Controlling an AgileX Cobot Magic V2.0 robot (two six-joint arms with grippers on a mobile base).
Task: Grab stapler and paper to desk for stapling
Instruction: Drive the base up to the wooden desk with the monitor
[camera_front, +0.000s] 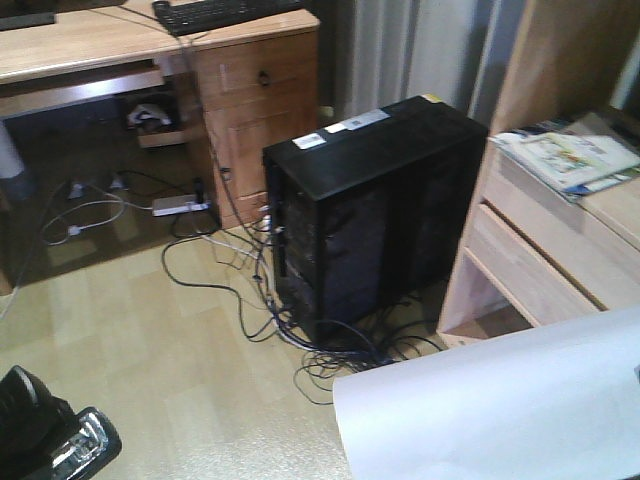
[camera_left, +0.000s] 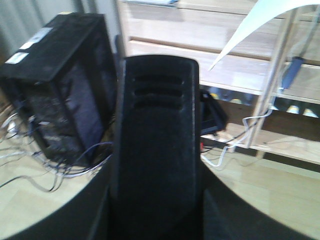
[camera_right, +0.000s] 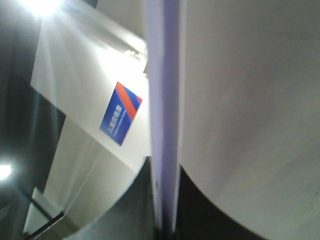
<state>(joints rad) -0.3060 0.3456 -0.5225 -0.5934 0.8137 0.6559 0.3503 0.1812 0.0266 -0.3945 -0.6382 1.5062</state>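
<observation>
My left gripper is shut on the black stapler, which fills the middle of the left wrist view. In the front view the stapler's silvery magazine shows at the bottom left, held by the left gripper above the floor. My right gripper is shut on the white paper, seen edge-on between the jaws. The paper spreads across the bottom right of the front view and hides the right gripper there. The light wooden desk is at the far top left.
A black PC tower stands on the floor ahead, with tangled cables around it. A keyboard lies on the desk above a drawer cabinet. A wooden shelf unit with magazines stands at the right.
</observation>
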